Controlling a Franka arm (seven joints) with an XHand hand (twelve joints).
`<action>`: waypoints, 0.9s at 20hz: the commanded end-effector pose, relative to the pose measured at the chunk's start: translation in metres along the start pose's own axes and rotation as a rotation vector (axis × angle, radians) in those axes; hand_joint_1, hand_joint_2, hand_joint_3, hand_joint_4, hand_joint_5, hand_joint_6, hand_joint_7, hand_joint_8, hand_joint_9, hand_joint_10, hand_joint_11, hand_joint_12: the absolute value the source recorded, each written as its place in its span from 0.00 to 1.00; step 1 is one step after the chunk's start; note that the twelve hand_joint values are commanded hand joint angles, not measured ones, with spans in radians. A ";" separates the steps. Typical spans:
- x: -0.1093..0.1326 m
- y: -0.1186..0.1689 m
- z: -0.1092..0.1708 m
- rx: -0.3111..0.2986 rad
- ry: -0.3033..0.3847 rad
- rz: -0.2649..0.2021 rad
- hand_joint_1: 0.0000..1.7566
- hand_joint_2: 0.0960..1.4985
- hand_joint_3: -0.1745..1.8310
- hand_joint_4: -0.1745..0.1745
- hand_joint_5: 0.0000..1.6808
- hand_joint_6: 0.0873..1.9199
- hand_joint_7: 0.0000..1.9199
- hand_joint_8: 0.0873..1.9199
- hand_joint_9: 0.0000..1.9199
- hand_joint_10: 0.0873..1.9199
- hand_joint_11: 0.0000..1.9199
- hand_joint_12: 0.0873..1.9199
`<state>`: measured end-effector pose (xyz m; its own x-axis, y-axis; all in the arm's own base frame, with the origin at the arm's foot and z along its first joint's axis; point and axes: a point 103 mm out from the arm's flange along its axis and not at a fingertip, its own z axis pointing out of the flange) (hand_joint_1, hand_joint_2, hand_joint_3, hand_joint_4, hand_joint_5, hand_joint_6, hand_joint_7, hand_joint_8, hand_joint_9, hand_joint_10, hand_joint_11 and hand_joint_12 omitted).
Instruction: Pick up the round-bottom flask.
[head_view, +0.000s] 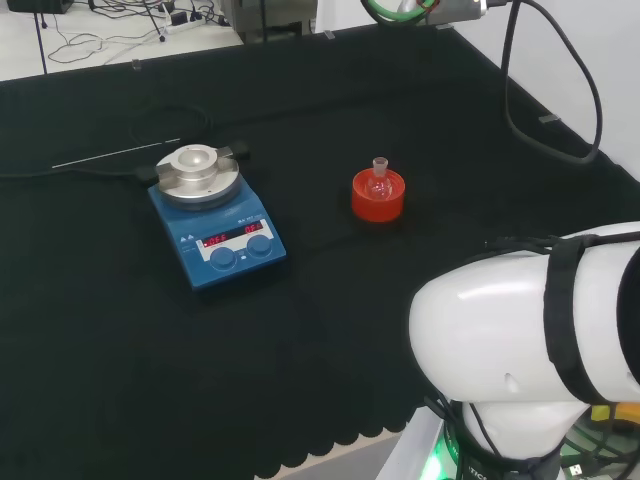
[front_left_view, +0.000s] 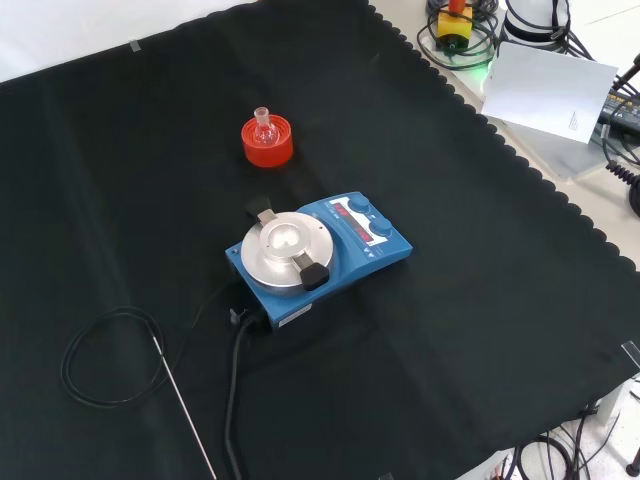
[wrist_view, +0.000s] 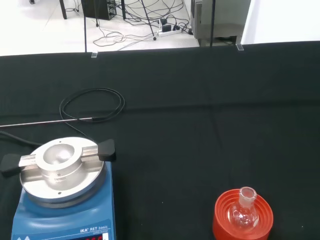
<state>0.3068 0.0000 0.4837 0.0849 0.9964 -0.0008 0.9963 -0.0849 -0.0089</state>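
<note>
While the bench is draped edge to edge in black cloth (front_left_view: 480, 330), its scalloped hem is seen near the arm's base in the head view, and pale floor with loose cables is seen past the far edge. The round-bottom flask (head_view: 379, 180) is parked upright in a red ribbed stand (head_view: 378, 196), well apart from the blue hotplate stirrer (head_view: 217, 226) to its left in that view. Plenty of bare cloth is left around the stand. A thin probe (front_left_view: 185, 412) and looped cable are laid beyond the stirrer. How the hand's fingers are set can't be told.
</note>
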 end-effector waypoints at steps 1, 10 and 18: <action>-0.001 0.000 0.000 -0.009 -0.009 0.001 0.22 0.69 0.39 0.48 0.20 0.15 0.18 0.34 0.26 0.38 0.12 0.68; -0.003 0.006 0.008 0.001 -0.009 0.018 0.08 0.81 0.27 0.49 0.21 0.10 0.05 0.27 0.13 0.32 0.00 0.70; -0.026 0.023 0.041 0.035 0.014 0.092 0.08 0.83 0.24 0.49 0.22 0.08 0.05 0.26 0.13 0.32 0.00 0.70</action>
<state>0.3137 -0.0058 0.4757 0.1080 0.9941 -0.0030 0.9941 -0.1080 -0.0040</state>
